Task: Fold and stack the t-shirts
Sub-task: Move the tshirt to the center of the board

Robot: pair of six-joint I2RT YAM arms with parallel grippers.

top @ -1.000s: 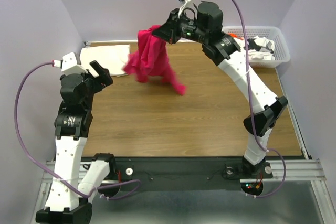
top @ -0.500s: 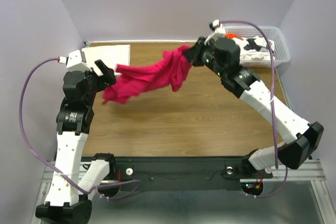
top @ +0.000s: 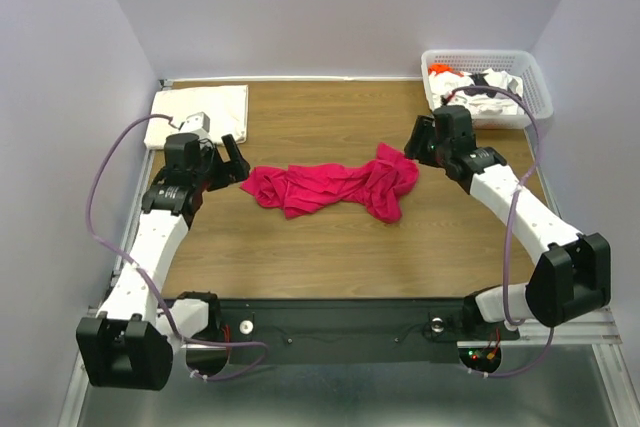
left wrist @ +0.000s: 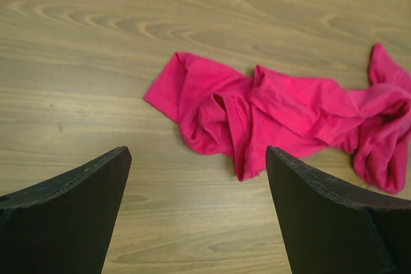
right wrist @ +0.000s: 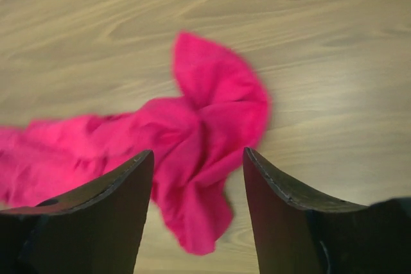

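You have the magenta t-shirt [top: 335, 185] lying crumpled mid-bench [top: 330, 247]. Left pincer [left wrist: 197, 151] is wide and empty near its left end; right pincer [right wrist: 198, 151] is part open and empty over its right end.

Magenta t-shirt [top: 335, 187] released, now crumpled on table [top: 330, 247], left gripper [top: 237, 160] and right gripper [top: 411, 144] lowered

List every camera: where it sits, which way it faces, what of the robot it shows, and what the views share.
Top external: above and behind the bases, looking down on the table, left arm, right arm, basket, cream t-shirt and magenta t-shirt.
Left wrist: on the left arm, looking down past its open fingers at the magenta t-shirt.
Right wrist: on the right arm, looking down past its open fingers at that shirt's bunched end.
Shared: all three show the magenta t-shirt.
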